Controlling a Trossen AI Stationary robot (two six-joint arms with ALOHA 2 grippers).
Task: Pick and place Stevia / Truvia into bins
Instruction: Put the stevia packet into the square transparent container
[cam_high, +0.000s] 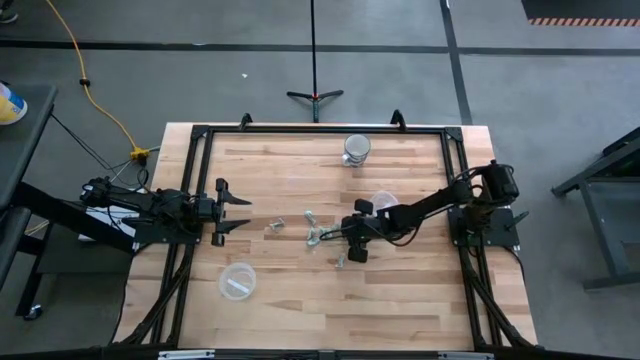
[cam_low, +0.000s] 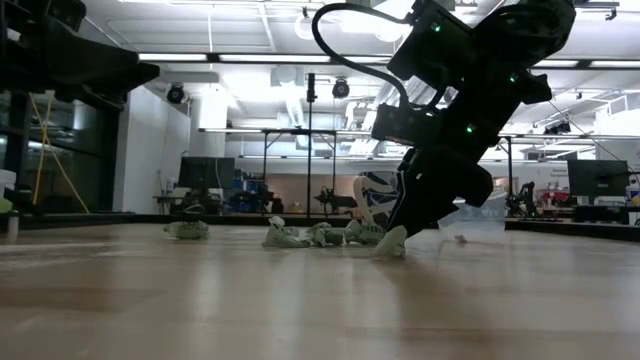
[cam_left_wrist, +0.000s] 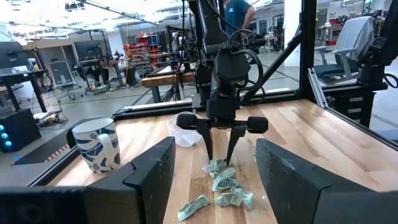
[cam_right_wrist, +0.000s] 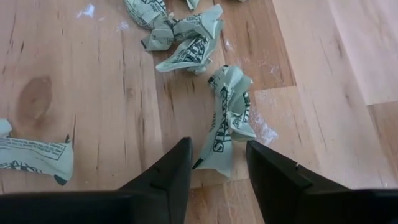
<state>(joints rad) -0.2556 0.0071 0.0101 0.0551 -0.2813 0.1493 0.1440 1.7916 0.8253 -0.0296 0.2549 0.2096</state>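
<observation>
Several crumpled green-and-white packets (cam_high: 313, 237) lie in a loose group mid-table, with one more (cam_high: 276, 226) to the left and another (cam_high: 340, 262) nearer. My right gripper (cam_right_wrist: 219, 152) points down, open, its fingertips on either side of one packet (cam_right_wrist: 229, 118) that lies crumpled on the wood. One clear cup (cam_high: 222, 272) stands near the table's near left with a packet inside. The other clear cup (cam_high: 385, 203) stands beside my right arm. My left gripper (cam_high: 243, 213) waits open at the table's left side, above the wood. My right gripper comes from above, and its fingers (cam_right_wrist: 180, 162) stand close on either side of the packet's near end (cam_right_wrist: 214, 158). Whether they touch the paper, I cannot tell. The packet lies on the table.
A blue-and-white mug (cam_high: 356, 148) stands near the table's far edge. A dark frame rail (cam_high: 320, 130) runs around the far and side edges. Bare wood spreads along the near half of the table. A person stands far off beyond the table in the left wrist view.
</observation>
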